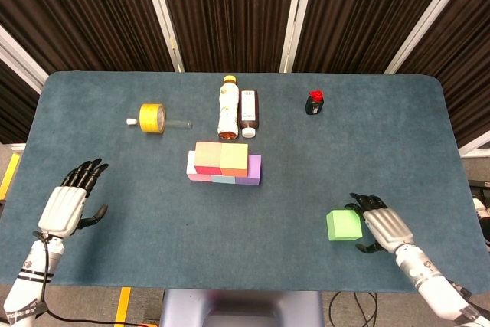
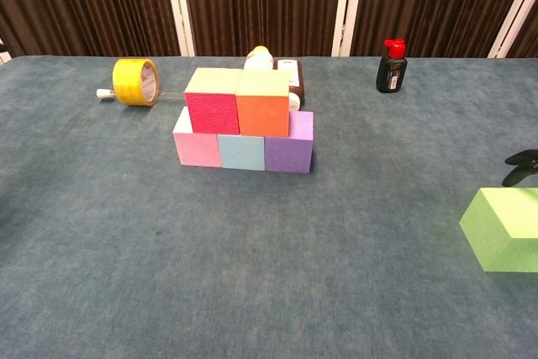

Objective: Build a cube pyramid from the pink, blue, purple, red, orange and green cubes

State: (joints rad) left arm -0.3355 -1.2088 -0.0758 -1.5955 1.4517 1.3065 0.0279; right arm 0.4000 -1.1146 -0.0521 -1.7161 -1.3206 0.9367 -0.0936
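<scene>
Bare blue table [image 1: 138,212] near the front edge. Green cube [image 1: 344,224] at 4 o'clock from the two-tier cube stack [image 1: 223,164]; right hand [image 1: 380,223] just beside it, fingers apart. Left hand [image 1: 70,200] spread, at 8 o'clock.

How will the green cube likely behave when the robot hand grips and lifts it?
The green cube has a matte, slightly grainy surface like foam, so it is probably light and may give a little. Its flat faces should sit still rather than roll. The right robot hand is beside it, fingers spread, so a wide grasp seems feasible.
</scene>
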